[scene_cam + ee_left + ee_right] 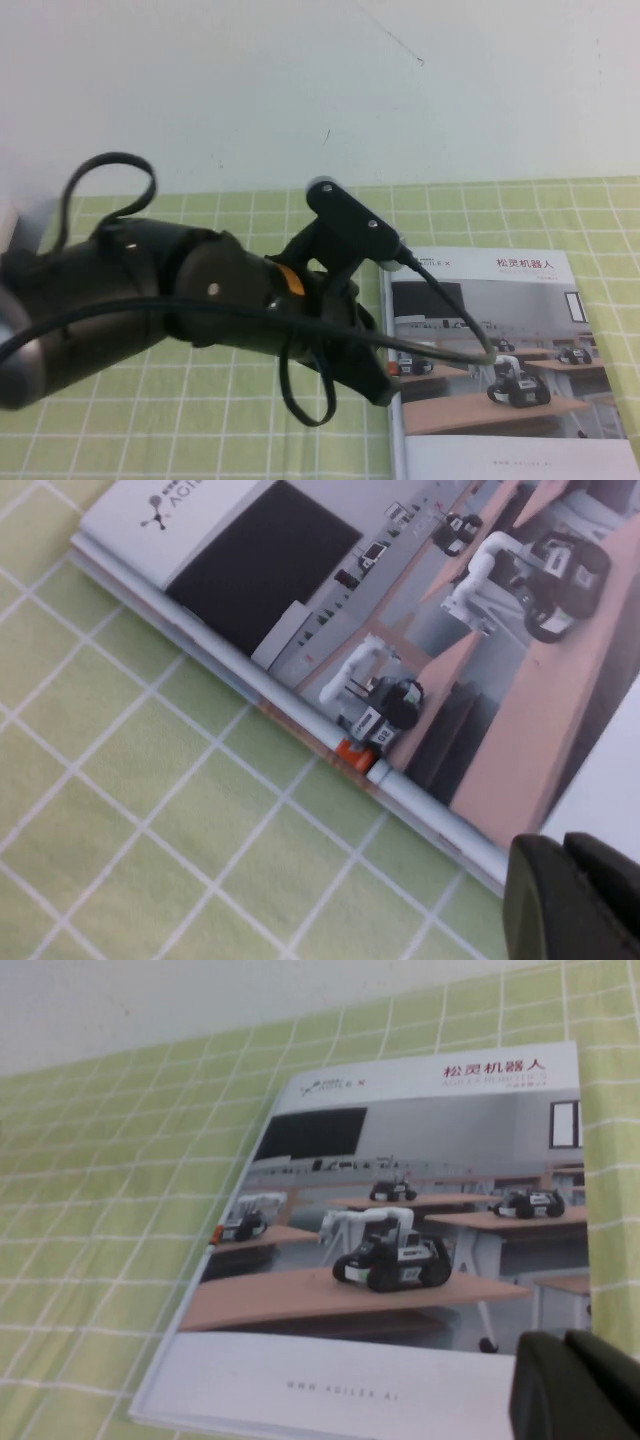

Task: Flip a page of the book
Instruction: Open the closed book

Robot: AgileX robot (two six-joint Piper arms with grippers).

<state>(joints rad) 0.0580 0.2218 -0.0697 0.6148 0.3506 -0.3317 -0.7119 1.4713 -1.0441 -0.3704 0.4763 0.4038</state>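
Currently I see the book (505, 360) lying closed and flat on the green checked tablecloth (200, 430), at the right and near side of the table, with its spine along its left edge. The white cover faces up; it carries a Chinese title at the far right corner and a photo of small robots on wooden desks. No page is lifted: the leaves lie stacked under the cover, and their edges show as thin layers along the spine in the left wrist view.

Left arm (150, 300): it reaches across from the left, well above the cloth. Its left gripper (375, 385) hovers above the book's spine edge, at about the middle of that edge. In the high view the fingers are hidden behind the wrist body, and the left wrist view shows only a dark fingertip (570, 900) at the corner, so I cannot tell how the jaws stand. The gripper is above the book and not touching it.

Right gripper (575, 1385): it is outside the high view. Its wrist camera looks down on the cover from the near right side, above the book's near right corner. The jaws are together and carry nothing.
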